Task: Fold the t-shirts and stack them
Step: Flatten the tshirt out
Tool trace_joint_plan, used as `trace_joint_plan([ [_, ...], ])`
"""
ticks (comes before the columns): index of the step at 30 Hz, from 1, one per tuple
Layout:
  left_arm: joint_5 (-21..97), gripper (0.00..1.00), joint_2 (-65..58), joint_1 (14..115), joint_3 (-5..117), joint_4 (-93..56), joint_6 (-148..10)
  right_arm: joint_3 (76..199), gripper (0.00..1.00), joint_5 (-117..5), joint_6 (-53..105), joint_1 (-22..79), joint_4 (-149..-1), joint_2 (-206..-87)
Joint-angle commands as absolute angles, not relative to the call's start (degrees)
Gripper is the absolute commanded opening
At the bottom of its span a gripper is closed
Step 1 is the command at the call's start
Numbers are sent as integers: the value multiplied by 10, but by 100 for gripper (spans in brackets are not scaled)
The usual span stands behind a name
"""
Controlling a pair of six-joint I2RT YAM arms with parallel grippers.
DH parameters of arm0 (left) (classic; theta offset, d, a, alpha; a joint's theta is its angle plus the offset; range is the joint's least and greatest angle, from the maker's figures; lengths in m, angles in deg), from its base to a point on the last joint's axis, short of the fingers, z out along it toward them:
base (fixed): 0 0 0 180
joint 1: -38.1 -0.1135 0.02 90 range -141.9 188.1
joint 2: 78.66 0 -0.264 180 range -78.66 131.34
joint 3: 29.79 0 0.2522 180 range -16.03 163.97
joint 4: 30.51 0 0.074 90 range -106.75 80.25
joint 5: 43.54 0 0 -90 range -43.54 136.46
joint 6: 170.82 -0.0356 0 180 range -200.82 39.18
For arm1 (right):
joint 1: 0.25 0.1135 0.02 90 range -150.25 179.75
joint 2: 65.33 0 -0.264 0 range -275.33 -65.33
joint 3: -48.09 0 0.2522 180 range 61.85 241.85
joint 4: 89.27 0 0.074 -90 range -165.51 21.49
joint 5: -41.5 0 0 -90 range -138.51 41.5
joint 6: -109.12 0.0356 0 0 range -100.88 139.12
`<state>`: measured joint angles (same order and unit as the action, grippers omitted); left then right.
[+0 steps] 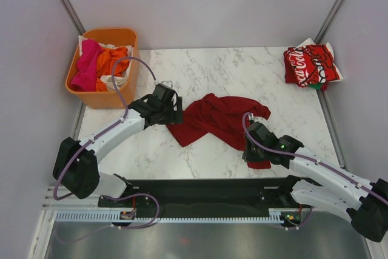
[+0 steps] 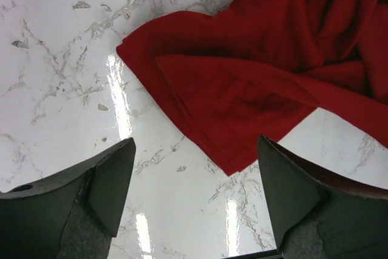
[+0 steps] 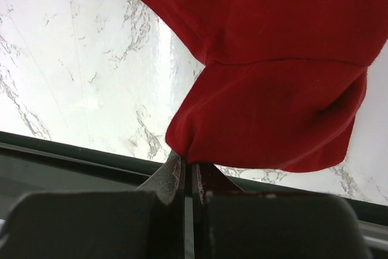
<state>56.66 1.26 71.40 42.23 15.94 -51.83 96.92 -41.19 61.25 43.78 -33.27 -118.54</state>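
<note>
A dark-red t-shirt point(image 1: 215, 119) lies crumpled in the middle of the marble table. My left gripper point(image 1: 177, 112) hovers at its left edge, open. In the left wrist view a pointed corner of the dark-red t-shirt point(image 2: 254, 59) reaches between the spread fingers of that gripper point(image 2: 195, 141), touching neither. My right gripper point(image 1: 254, 154) is at the cloth's near right end, shut on a fold of the dark-red t-shirt point(image 3: 273, 89), which bunches just above its pinched tips point(image 3: 189, 161). A folded Coca-Cola t-shirt point(image 1: 310, 65) lies at the back right corner.
An orange tub point(image 1: 100, 99) stands at the back left, holding a pink t-shirt point(image 1: 88, 62), an orange one point(image 1: 114, 59) and some white cloth. Bare marble point(image 1: 212, 65) lies behind the dark-red shirt. The table's black front rail point(image 3: 73, 162) runs just below my right gripper.
</note>
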Motion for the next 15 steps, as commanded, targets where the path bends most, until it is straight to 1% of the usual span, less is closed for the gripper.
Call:
trace_joint_plan([
  [1,617,88,31,715,442,141,-488,967,0,-415,602,440,-357,-1186],
  [6,640,83,76,713,447,103,-504,969,0,-421,596,440,-366,-1193],
  [8,646,78,94,705,443,92,-496,972,0,-424,595,440,-366,-1197],
  [11,618,71,106,685,428,60,-493,972,0,-427,594,440,-365,-1193],
  [15,609,69,126,682,424,36,-505,969,0,-428,593,440,-362,-1186],
])
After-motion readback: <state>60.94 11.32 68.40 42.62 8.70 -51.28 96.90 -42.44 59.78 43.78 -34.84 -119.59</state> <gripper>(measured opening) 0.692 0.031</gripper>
